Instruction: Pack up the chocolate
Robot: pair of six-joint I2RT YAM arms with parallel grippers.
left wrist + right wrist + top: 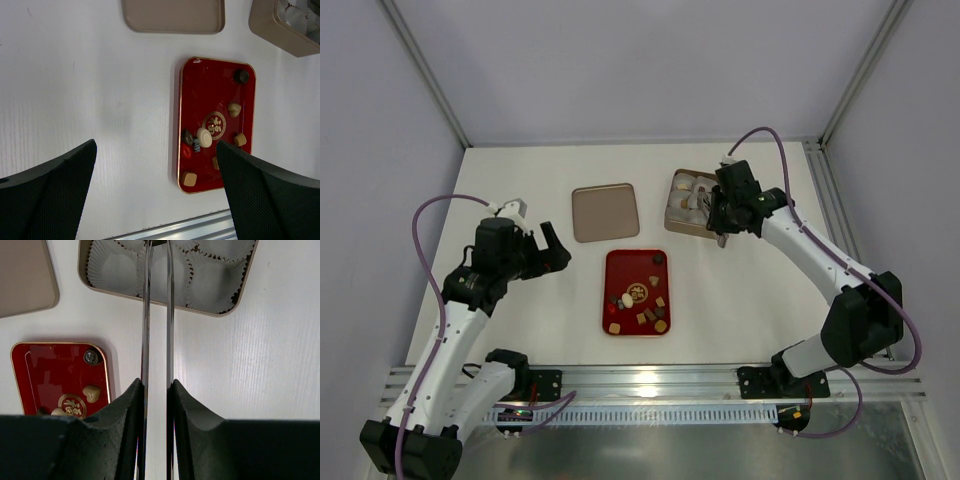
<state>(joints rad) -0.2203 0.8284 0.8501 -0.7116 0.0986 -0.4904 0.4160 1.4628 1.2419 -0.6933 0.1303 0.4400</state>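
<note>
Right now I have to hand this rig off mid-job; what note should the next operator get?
Left gripper: open, empty, hovering beside the red tray's left edge.
Right gripper: shut on the tweezers, tips over the tin box.
Chocolates: several loose on the red tray.
Paper cups visible from the right wrist look empty; tweezer tips run out of frame, so no held piece confirmed.
Lid lies on the table beside the box.
Left to do: move the tray's pieces into cups.
</note>
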